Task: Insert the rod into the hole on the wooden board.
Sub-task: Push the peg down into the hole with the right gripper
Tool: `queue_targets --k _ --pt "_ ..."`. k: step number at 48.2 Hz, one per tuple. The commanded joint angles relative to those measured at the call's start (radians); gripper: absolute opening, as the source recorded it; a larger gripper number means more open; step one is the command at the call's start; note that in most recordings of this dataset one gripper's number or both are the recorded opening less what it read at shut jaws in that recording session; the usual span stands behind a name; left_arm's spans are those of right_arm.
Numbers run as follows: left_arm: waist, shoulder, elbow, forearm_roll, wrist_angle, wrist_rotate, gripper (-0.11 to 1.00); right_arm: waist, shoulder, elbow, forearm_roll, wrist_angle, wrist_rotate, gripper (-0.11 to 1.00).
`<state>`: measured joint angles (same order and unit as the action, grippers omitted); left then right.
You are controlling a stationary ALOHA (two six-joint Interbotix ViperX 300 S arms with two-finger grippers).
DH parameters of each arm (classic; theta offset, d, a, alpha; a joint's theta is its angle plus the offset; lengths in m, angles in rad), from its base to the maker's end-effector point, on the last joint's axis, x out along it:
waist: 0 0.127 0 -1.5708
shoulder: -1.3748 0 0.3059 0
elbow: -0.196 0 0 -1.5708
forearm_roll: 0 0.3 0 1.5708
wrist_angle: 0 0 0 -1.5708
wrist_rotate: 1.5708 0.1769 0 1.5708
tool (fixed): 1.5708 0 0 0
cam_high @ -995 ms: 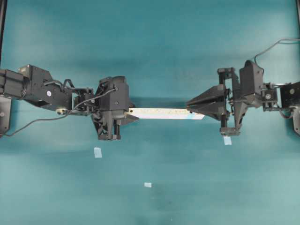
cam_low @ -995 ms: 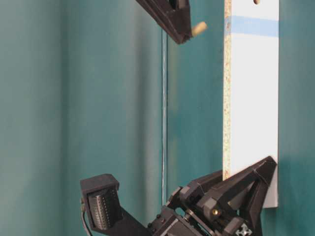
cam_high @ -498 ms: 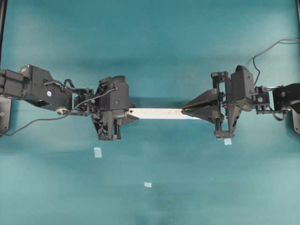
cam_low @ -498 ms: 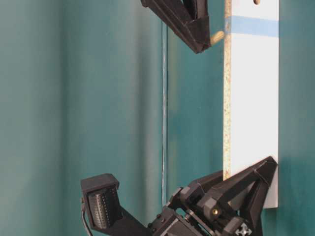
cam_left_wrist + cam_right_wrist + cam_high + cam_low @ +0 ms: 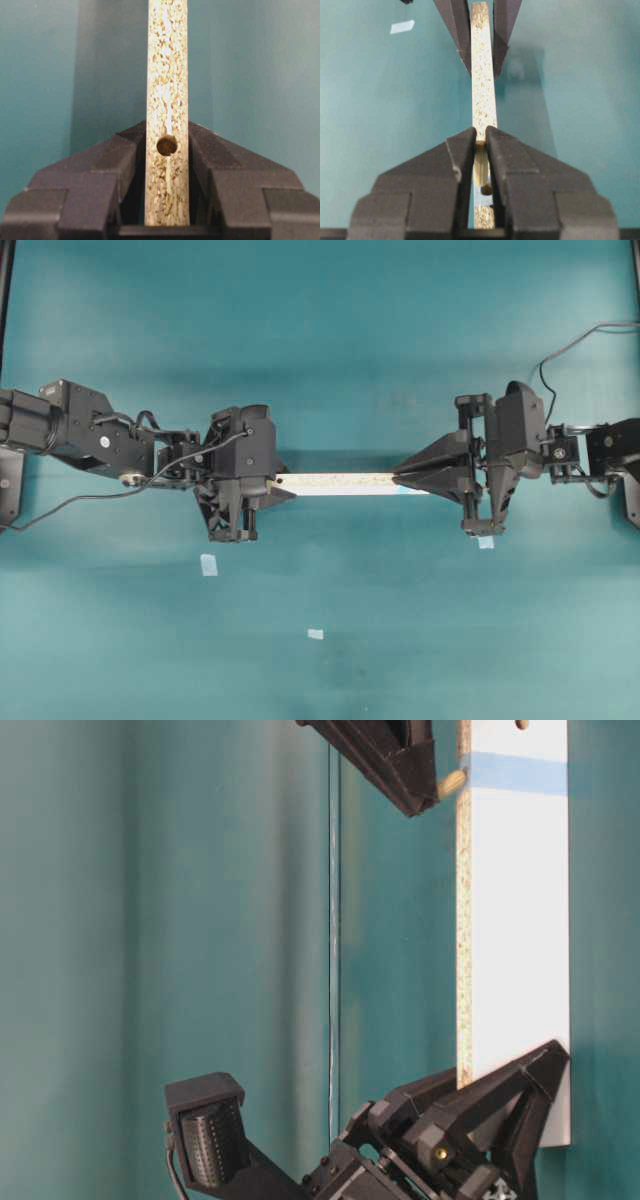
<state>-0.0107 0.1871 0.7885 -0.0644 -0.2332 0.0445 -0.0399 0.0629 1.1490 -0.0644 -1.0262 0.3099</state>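
Observation:
The wooden board (image 5: 340,483) stands on the table, held by its left end, with my left gripper (image 5: 272,486) shut on it. In the left wrist view its speckled edge (image 5: 167,75) runs up between the jaws, with a plain dark hole (image 5: 166,145) there. My right gripper (image 5: 402,478) is shut on the short cream rod (image 5: 481,165). At table level the rod (image 5: 450,783) tilts toward the board (image 5: 515,920), its tip at the edge by the blue mark (image 5: 515,772). The blue-ringed hole (image 5: 486,189) shows just beside the rod's end, uncovered.
Small pale-blue tape squares lie on the teal table: one (image 5: 208,564) below the left arm, one (image 5: 315,634) toward the front, one (image 5: 485,541) under the right gripper. A cable (image 5: 590,335) loops at the back right.
My right gripper has carried the rod across to the board; its tip, once apart from the edge, now meets it at the blue mark. The left gripper keeps holding the board.

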Motion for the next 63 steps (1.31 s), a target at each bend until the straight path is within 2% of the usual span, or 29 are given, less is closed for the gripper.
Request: queue_targets --k 1,20,36,63 --pt "-0.014 -0.015 -0.008 0.000 0.002 -0.009 0.32 0.003 -0.009 -0.005 0.005 0.000 -0.002 0.12" --pt "-0.014 -0.015 -0.008 0.000 0.005 -0.008 0.32 0.003 -0.009 -0.003 0.012 0.032 -0.028 0.12" --pt "-0.020 -0.014 -0.008 0.000 0.005 -0.008 0.32 0.003 -0.009 0.000 0.031 0.048 -0.032 0.12" --pt "-0.023 -0.015 -0.008 0.000 0.006 -0.009 0.32 0.003 -0.011 0.008 0.031 0.054 -0.029 0.12"
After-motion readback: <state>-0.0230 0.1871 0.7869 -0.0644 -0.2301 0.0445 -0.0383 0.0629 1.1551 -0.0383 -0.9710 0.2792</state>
